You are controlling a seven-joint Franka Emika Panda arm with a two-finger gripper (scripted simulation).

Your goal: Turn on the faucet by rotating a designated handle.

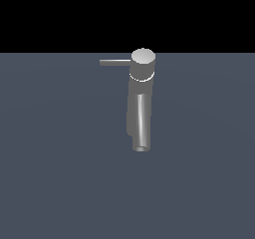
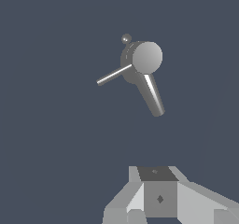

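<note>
The claw (image 2: 158, 216) is showing only in the wrist view, and its fingertips are getting cut off at the picture's edge, so I cannot tell if it is open or closed. It is holding nothing and is hanging well away from the faucet (image 1: 141, 91). The faucet is standing on the grey floor (image 1: 55, 173), with its spout (image 1: 141, 123) pointing toward the exterior camera. The handle (image 1: 115, 62) is sticking out to the exterior view's left. It is looking thin, hard and slippery, so pushing near its far tip is probably easiest. A tiny ball (image 2: 126, 38) behind the cap (image 2: 147, 57) is hard to make out.
</note>
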